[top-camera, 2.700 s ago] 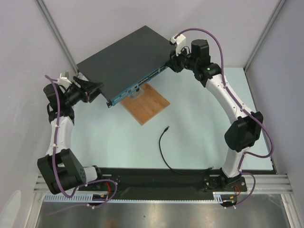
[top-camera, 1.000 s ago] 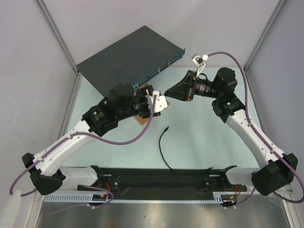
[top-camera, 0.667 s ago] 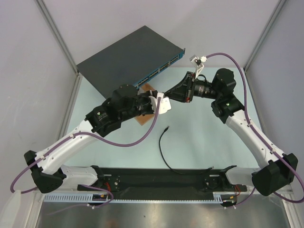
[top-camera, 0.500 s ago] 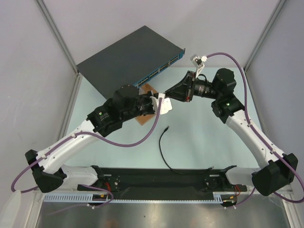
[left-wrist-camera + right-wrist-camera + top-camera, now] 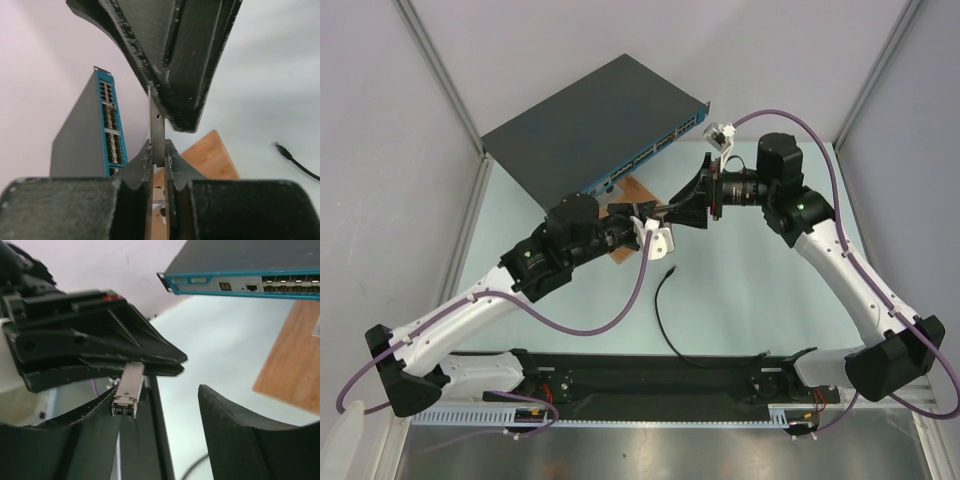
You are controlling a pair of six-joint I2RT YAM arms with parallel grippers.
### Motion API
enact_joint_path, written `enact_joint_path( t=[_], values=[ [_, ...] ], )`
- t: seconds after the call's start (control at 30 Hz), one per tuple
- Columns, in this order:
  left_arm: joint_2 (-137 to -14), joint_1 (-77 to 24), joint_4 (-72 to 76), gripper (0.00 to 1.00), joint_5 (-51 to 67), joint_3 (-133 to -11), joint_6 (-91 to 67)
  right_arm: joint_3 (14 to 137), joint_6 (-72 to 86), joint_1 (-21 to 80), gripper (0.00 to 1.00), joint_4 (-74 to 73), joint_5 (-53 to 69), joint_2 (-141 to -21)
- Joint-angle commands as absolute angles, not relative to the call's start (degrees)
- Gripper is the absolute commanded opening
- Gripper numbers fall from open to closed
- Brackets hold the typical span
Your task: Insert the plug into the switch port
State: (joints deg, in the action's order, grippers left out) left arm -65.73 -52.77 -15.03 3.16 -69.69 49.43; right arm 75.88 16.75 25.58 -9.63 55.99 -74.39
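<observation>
L tool (image 5: pixel 158 150) is pinched shut on a thin grey metal module (image 5: pixel 157 122), held edge-up above the tabletop (image 5: pixel 750 290). R tool (image 5: pixel 175 385) is wide open w/ nothing gripped. The module's end is close by one of its fingers; contact unclear. The plug (image 5: pixel 671 270) is this grey module, held well apart from the switch port (image 5: pixel 650 152) row on the teal front.

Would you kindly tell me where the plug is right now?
In the top view, the plug is held in the left gripper, up between the two grippers.
</observation>
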Motion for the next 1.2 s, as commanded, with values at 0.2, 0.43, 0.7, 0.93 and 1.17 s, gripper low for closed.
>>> enact_joint_path(
  t=[0.2, 0.43, 0.7, 0.93, 1.17],
  values=[
    [-59.15, -53.17, -8.88, 0.0, 10.11, -61.71, 72.93, 100.26, -20.73, 23.03, 0.72, -56.49, 57.22, -83.14],
    [-59.5, -53.7, -8.53, 0.0, 8.0, -59.41, 81.38, 101.78, -28.12, 26.45, 0.65, -63.44, 54.51, -82.27],
    [-61.34, -54.84, -8.61, 0.0, 5.63, -60.64, 83.67, 103.36, -29.09, 27.51, 0.66, -63.9, 51.86, -83.5],
    [-62.58, -55.63, -9.05, 0.01, 4.92, -61.43, 84.02, 103.71, -29.35, 28.65, 0.64, -62.58, 50.19, -82.88],
    [-63.46, -55.99, -9.75, 0.0, 4.83, -62.67, 83.5, 103.89, -31.11, 30.49, 0.59, -63.11, 48.43, -83.5]
  ],
)
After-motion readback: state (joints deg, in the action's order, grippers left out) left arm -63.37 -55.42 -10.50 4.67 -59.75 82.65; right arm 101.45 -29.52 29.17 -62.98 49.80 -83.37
